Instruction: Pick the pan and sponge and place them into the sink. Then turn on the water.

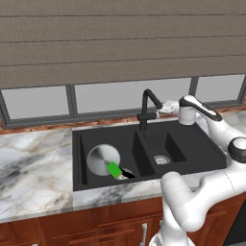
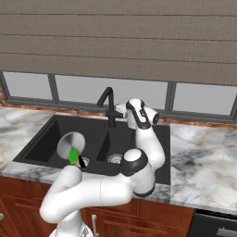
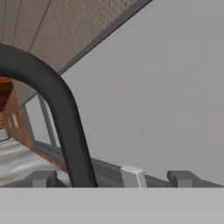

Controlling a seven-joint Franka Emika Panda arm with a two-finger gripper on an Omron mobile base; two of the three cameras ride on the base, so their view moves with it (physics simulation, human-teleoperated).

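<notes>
Pan (image 1: 102, 159) and sponge (image 1: 114, 169) both lie in the larger basin of the sink (image 1: 192, 144), the green sponge resting on the pan's near edge by its black handle. So I judge the first two parts of the job done, and what is in hand now is the water. No stream falls from the faucet (image 1: 147, 109) yet, as far as I can see.

My gripper (image 1: 164, 107) is up behind the sink, just beside the faucet on its right in the left base view, level with the small side lever. My jaws stand spread wide and hold nothing. In the hand view the faucet's black curved neck (image 3: 65, 118) sweeps close past my left fingertip (image 3: 43, 178), and a small pale piece stands between my two tips; I cannot tell for certain whether that is the lever.

I also cannot tell whether I touch the faucet or am only very near it. The next move, I judge, calls for getting a finger against the lever and pushing it round, gently, without knocking the neck aside.
</notes>
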